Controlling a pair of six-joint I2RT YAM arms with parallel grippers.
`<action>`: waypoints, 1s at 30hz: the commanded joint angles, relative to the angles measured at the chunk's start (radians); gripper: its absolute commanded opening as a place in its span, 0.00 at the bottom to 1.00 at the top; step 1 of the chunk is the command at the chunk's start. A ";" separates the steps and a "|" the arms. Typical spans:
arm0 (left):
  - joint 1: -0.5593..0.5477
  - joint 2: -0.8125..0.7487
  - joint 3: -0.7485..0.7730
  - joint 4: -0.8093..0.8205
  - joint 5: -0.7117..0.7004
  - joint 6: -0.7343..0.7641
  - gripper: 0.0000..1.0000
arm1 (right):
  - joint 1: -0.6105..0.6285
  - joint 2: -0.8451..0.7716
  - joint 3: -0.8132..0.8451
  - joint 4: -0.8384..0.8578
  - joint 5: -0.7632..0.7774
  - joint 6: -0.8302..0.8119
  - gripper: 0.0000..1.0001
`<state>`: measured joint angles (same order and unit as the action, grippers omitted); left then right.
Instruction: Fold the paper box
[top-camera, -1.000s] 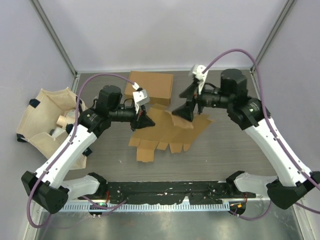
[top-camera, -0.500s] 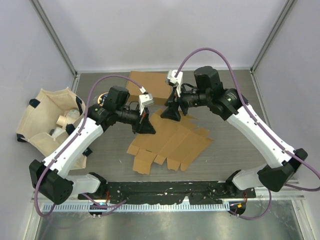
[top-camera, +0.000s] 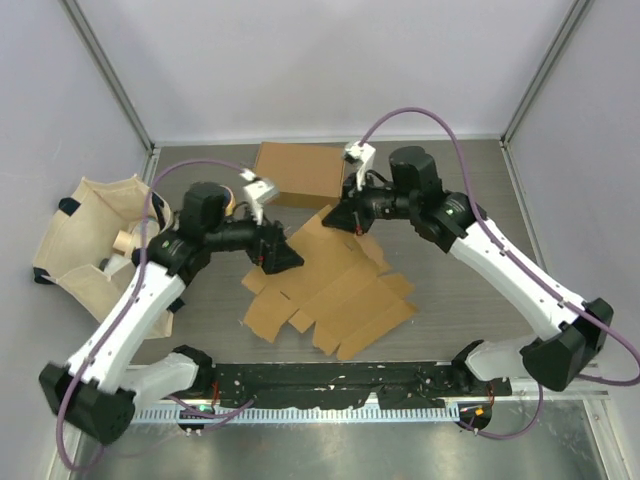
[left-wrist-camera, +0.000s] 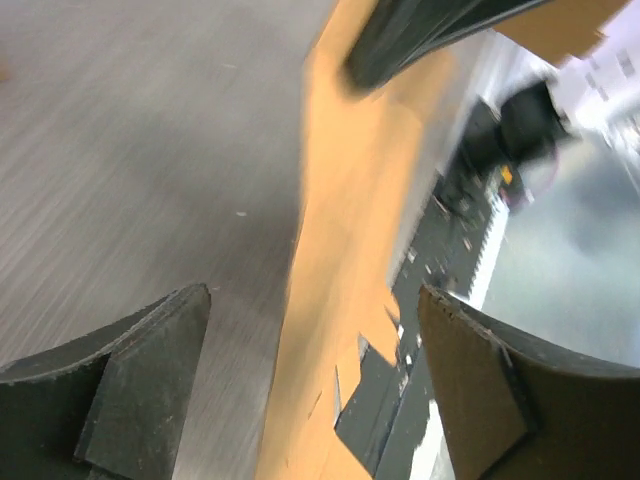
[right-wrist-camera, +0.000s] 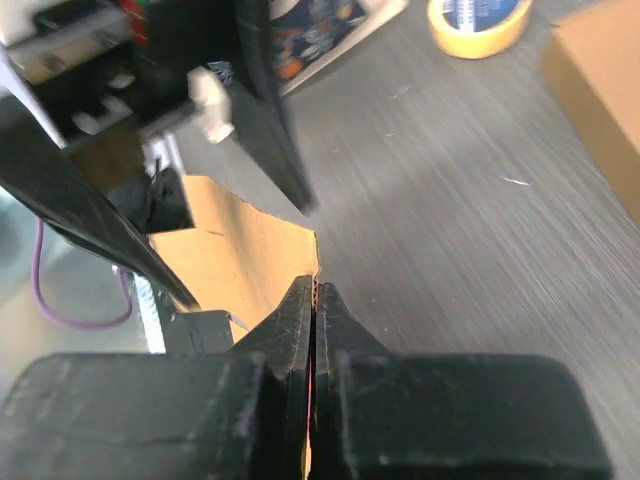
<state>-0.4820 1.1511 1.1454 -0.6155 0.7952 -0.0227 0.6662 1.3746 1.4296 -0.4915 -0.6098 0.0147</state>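
The paper box (top-camera: 335, 290) is a flat, unfolded brown cardboard sheet held up over the middle of the table. At its far corner, my right gripper (top-camera: 340, 218) is shut on the sheet's edge; the right wrist view shows the corrugated edge (right-wrist-camera: 316, 262) pinched between the jaws of that gripper (right-wrist-camera: 315, 292). My left gripper (top-camera: 285, 258) hovers open at the sheet's left side. In the left wrist view the cardboard (left-wrist-camera: 345, 250) runs between the spread fingers of the left gripper (left-wrist-camera: 315, 370) without touching them.
A second brown cardboard box (top-camera: 298, 172) lies at the back of the table. A cream cloth bag (top-camera: 75, 215) holding several items stands at the left. A yellow tape roll (right-wrist-camera: 478, 14) lies near the left arm. Metal frame posts rise at the back corners.
The left gripper has opened, let go of the cardboard and drawn back left. The right gripper moved left to the sheet's far corner and closed on it. The sheet shifted toward the near edge.
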 joint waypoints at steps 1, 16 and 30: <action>0.152 -0.258 -0.204 0.281 -0.241 -0.330 0.92 | -0.138 -0.158 -0.131 0.249 0.134 0.371 0.01; 0.261 -0.240 -0.463 0.963 -0.172 -0.758 0.91 | -0.421 -0.347 -0.494 0.705 -0.231 0.709 0.01; 0.267 -0.117 -0.319 0.798 0.097 -0.538 0.00 | -0.433 -0.329 -0.167 0.009 0.210 -0.039 0.76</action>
<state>-0.2211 1.0004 0.7143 0.2756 0.8043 -0.7204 0.1905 1.0534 1.0779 -0.2268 -0.6636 0.3824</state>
